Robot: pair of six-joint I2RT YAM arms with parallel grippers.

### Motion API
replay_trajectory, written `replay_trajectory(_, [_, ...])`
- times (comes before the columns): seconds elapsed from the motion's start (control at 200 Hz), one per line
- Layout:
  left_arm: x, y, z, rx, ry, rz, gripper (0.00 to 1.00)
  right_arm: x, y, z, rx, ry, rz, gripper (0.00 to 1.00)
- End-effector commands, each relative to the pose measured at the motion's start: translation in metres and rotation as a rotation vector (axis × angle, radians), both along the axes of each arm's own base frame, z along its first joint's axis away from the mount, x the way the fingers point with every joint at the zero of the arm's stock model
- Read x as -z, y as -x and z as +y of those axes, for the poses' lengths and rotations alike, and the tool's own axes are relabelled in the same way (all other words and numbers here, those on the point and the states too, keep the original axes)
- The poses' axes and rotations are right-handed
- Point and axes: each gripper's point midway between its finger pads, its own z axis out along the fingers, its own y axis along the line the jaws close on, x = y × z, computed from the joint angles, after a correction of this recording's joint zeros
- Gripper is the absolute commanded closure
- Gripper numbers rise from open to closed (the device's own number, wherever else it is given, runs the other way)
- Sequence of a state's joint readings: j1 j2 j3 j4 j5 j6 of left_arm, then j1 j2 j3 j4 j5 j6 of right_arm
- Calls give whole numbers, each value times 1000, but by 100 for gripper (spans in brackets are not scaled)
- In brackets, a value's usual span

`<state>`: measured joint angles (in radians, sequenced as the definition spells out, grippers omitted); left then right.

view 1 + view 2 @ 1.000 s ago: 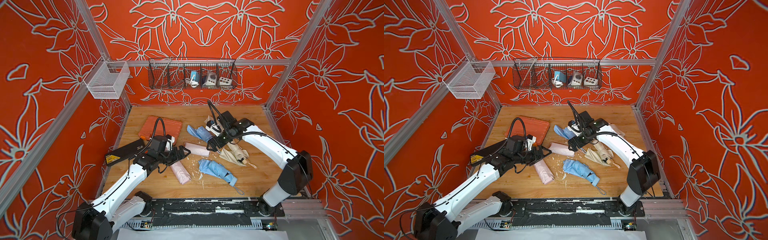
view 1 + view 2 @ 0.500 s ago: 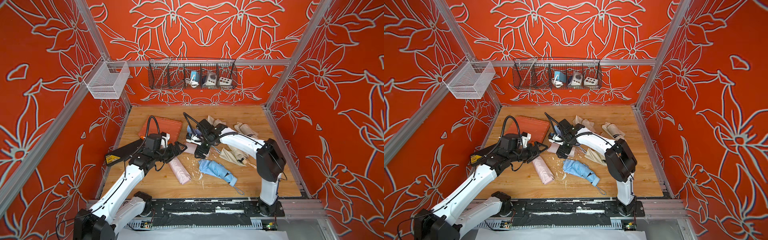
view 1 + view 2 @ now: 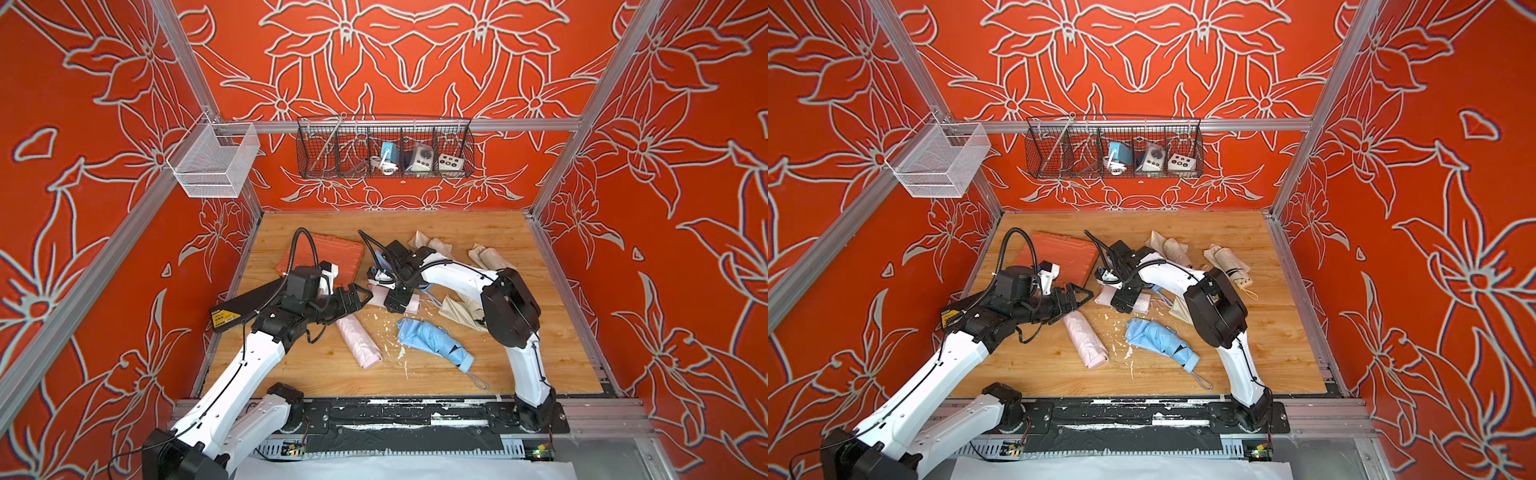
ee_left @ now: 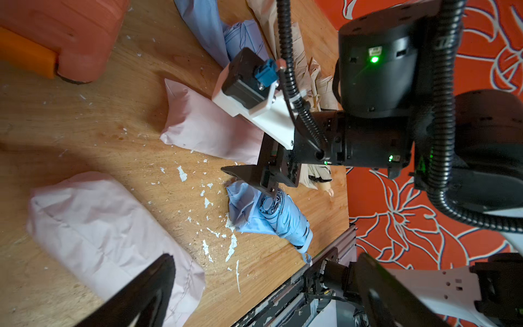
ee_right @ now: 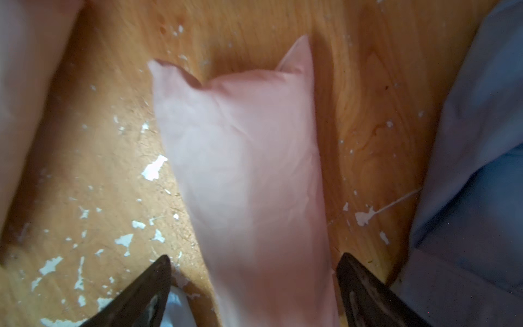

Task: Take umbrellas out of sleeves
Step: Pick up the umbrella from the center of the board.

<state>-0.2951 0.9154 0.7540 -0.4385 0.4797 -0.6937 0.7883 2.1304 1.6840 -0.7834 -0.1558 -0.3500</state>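
While both arms meet over the middle of the counter (image 3: 316,374), both top views show the right pincer (image 3: 397,300) pointing down over a pink sleeve (image 3: 379,297) that lies left to right. The left pincer (image 3: 358,300) hovers just left of that sleeve's end, spread wide and empty. A second pink sleeve (image 3: 358,341) lies nearer, a bare blue umbrella (image 3: 432,338) lies to its right, and cream umbrellas (image 3: 488,257) sit far right. An orange case (image 3: 332,253) lies far left.

From the left wrist, the left pincer (image 4: 264,257) shows its jaws far apart with nothing between them. The pink sleeve (image 4: 206,127) lies ahead, plump, its sewn corners on the side of this arm, with the right pincer (image 4: 252,177) at its other end.

From the right wrist, though blurred, the right pincer (image 5: 254,263) straddles the pink sleeve (image 5: 240,155). One finger stands on each side, close to the cloth but not pinching it. Blue cloth (image 5: 475,170) lies beside it.

The sleeve looks thin, smooth, light and probably slippery, while the umbrella inside should be firmer. A sound hold would be one pincer on the slack sewn corners and the other on the handle end. Squeezing mid-body would likely clamp cloth to umbrella, so nothing slides.
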Motion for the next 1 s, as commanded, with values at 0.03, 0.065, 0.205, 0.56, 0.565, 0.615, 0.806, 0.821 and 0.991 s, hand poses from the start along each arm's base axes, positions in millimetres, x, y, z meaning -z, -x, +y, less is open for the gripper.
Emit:
replay_trajectory(0.03, [-11,0,-2,20,-30,-46,2,17,-6,-8,-15,128,-49,9])
replay_trajectory(0.065, [-12,-1,-2,22,-34,-49,2,19,-6,-8,-14,135,-54,10])
replay_trajectory(0.205, [-12,-2,-3,24,-41,-52,2,24,-5,-7,-1,142,-45,20])
replay_trajectory(0.56, [-15,-5,-3,24,-48,-60,2,18,-1,4,-14,76,-11,48])
replay_trajectory(0.565, [-15,-5,-3,24,-48,-61,2,18,-1,4,-14,76,-11,49])
replay_trajectory(0.615, [-16,-5,-3,23,-50,-62,2,15,0,6,-14,65,-11,53])
replay_trajectory(0.806, [-17,-6,-3,20,-50,-67,2,-3,-5,9,3,19,-31,60])
replay_trajectory(0.821, [-17,-6,-2,20,-51,-67,2,-5,-5,9,5,13,-34,60])
replay_trajectory(0.991, [-19,-6,-3,17,-47,-72,2,-31,-11,8,44,-58,-61,61])
